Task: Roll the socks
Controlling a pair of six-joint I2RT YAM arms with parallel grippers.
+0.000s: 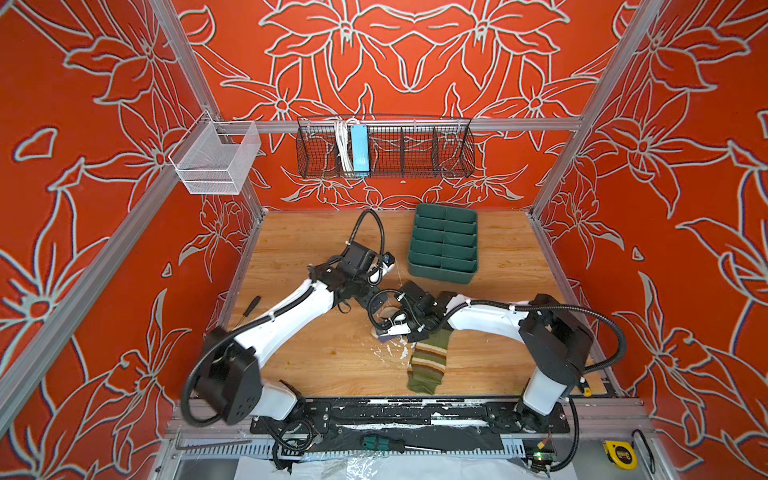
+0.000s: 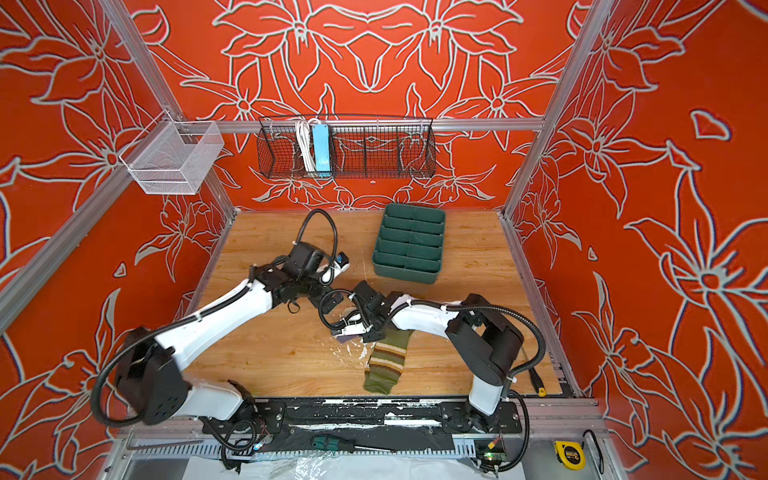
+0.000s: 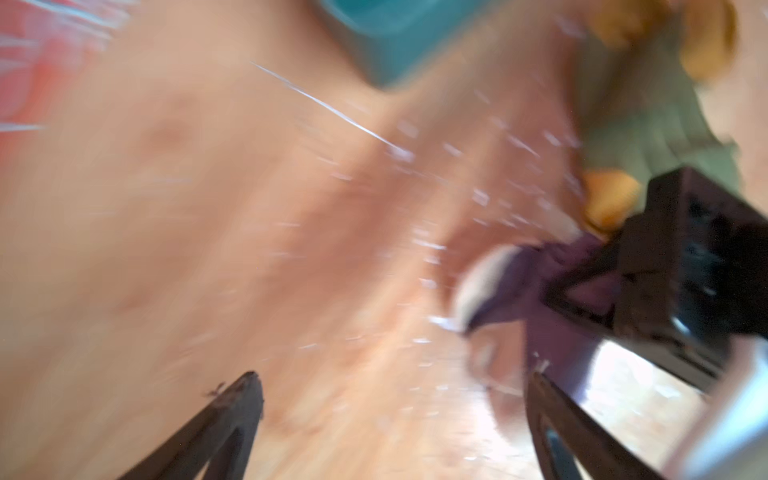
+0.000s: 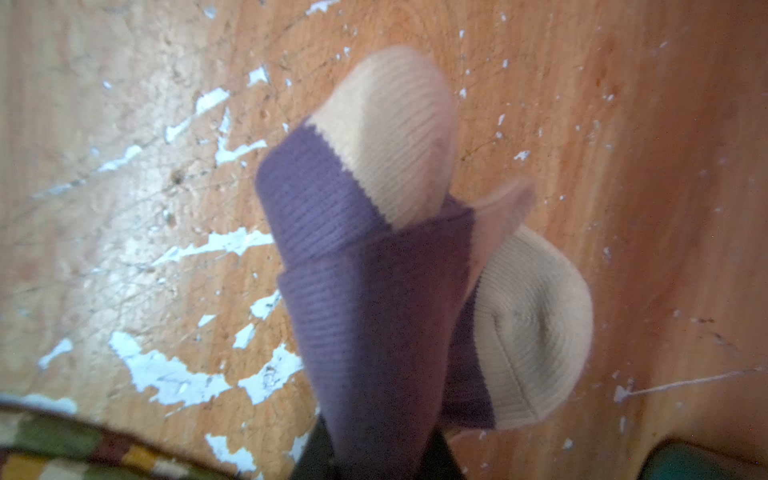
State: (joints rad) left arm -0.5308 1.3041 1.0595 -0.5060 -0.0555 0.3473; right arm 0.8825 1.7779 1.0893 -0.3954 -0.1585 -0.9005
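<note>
Scuffed tabletop (image 1: 316, 357) below: my right gripper (image 4: 378, 453) alone pinches the purple sock (image 4: 365, 291), left gripper (image 3: 392, 384) spread, so its fold may spring open.

Red floral walls (image 1: 415, 50) surround a scratched, paint-flecked wooden tabletop (image 1: 316, 353).

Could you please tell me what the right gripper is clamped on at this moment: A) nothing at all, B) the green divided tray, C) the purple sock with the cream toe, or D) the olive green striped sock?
C: in the right wrist view the purple sock hangs pinched between the jaws of the right gripper, while the olive green striped sock lies flat on the wooden table.
</note>
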